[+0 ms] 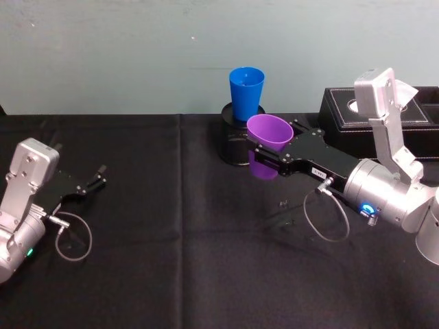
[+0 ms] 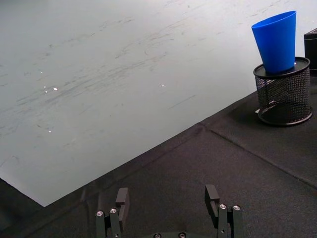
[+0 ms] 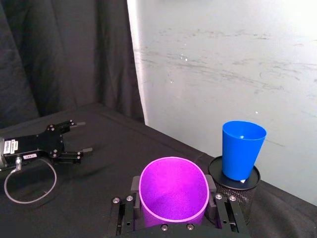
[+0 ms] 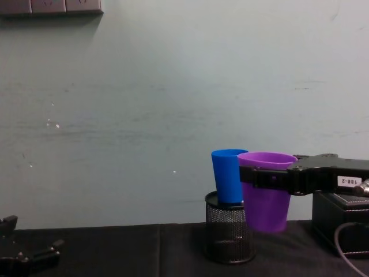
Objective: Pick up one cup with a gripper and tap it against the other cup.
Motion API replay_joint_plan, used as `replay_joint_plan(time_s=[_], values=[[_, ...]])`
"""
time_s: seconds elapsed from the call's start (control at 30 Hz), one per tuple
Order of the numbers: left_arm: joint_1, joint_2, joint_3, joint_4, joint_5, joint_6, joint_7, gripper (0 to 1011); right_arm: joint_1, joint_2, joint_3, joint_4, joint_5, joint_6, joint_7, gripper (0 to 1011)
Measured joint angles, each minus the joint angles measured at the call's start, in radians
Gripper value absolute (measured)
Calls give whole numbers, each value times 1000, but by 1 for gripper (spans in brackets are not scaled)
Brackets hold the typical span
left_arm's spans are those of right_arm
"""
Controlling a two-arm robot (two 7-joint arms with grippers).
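Right gripper (image 1: 273, 147) holds purple cup (image 1: 269, 130) near blue cup (image 1: 246, 92) on holder (image 1: 233, 147).

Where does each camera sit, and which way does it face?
Head: high on the robot, facing forward and down; both arms show, left pincer open at left, right pincer shut on the purple cup.
Chest: low, facing across the table to the wall; right pincer enters from the right.
Left wrist: behind its own open fingers, facing the wall.
Right wrist: behind the right pincer, looking into the purple cup; left pincer farther off.
Shared: all four see the blue cup on the mesh holder.
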Motion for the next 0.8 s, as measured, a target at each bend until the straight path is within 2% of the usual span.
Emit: replay_joint_plan(time_s=[0.8], values=[[0,0,0,0,0,0,0,1000,0,0,0,0,0,0,0,731]])
